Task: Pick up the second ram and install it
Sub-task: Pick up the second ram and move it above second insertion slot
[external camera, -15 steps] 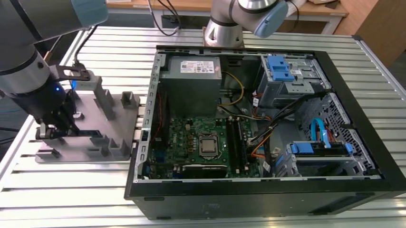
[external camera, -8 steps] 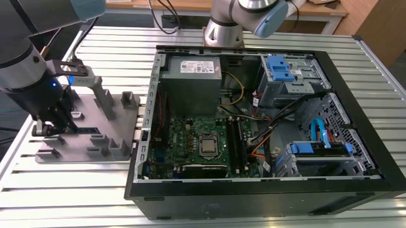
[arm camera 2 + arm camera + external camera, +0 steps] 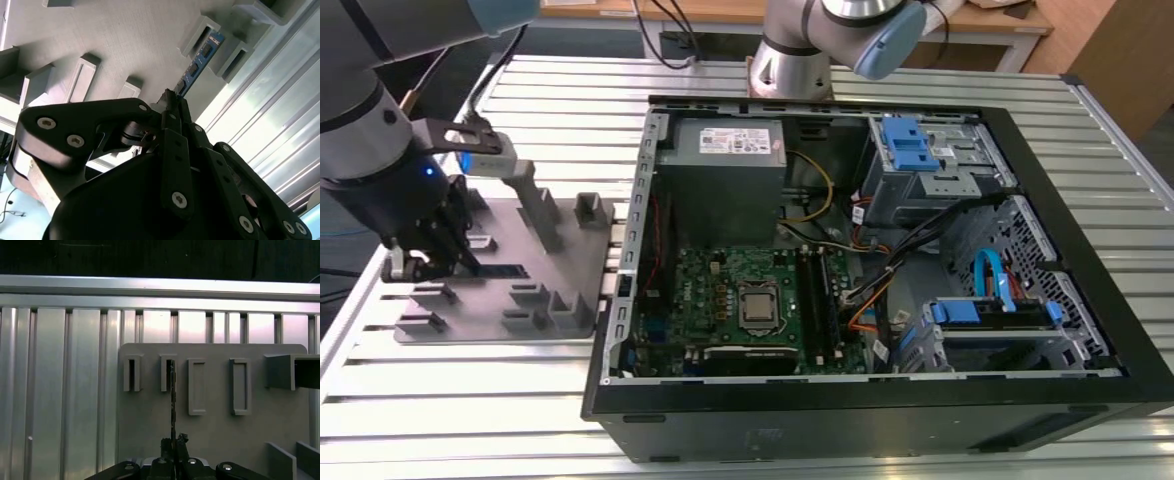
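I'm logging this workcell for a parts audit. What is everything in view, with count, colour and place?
memory stick: one, blue with black chips, far end between the fixture block's posts
fixture block: one, grey, on the table, at the exterior view's left of the computer case
computer case: one, black, open, lying on the table
motherboard: one, green, inside the computer case
power supply: one, grey, inside the computer case
drive brackets: two, blue, inside the computer case at the exterior view's right
table: one, silver, slatted
robot arms: two, grey with blue, one over the fixture block, one behind the computer case
gripper: one, black, shut on the memory stick's near end
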You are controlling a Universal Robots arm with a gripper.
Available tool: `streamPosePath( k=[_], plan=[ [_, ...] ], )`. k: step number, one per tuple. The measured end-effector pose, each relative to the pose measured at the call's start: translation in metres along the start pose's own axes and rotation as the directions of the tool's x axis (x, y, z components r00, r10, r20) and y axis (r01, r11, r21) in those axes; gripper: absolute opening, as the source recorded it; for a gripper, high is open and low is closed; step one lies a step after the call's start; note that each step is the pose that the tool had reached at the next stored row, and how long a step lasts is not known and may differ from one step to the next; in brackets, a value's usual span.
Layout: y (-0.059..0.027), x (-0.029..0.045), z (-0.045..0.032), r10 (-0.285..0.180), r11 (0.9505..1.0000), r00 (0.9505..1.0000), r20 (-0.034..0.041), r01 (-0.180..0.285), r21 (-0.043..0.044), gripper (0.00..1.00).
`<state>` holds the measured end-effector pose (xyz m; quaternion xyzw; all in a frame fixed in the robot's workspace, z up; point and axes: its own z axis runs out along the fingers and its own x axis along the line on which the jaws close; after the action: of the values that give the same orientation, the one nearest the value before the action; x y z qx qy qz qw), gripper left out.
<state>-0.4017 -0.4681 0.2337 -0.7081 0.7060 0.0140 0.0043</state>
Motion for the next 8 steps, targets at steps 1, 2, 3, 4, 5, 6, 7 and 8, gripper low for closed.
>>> streamPosePath(
  k=[1,2,3,4,5,6,7,8],
  plan=[
    [0.0000,0.0000,-0.0008,0.000,1.0000,1.0000,0.0001,0.000,0.0001,0.14],
    [0.0000,-0.0001,-0.0017,0.000,1.0000,1.0000,0.0000,0.000,0.0000,0.14],
    [0.0001,-0.0001,-0.0026,0.000,1.0000,1.0000,0.0002,0.000,0.0000,0.14],
    [0.0001,-0.0001,-0.0035,0.000,1.0000,1.0000,0.0003,0.000,0.0000,0.14],
    [0.0001,-0.0001,-0.0045,0.000,1.0000,1.0000,0.0003,0.000,-0.0001,0.14],
    [0.0001,-0.0002,-0.0056,0.000,1.0000,1.0000,0.0004,0.000,0.0000,0.14],
    [0.0001,-0.0002,-0.0068,0.000,1.0000,1.0000,0.0005,0.000,0.0000,0.14],
    [0.0001,-0.0002,-0.0080,0.000,1.0000,1.0000,0.0006,0.000,0.0001,0.14]
  ],
)
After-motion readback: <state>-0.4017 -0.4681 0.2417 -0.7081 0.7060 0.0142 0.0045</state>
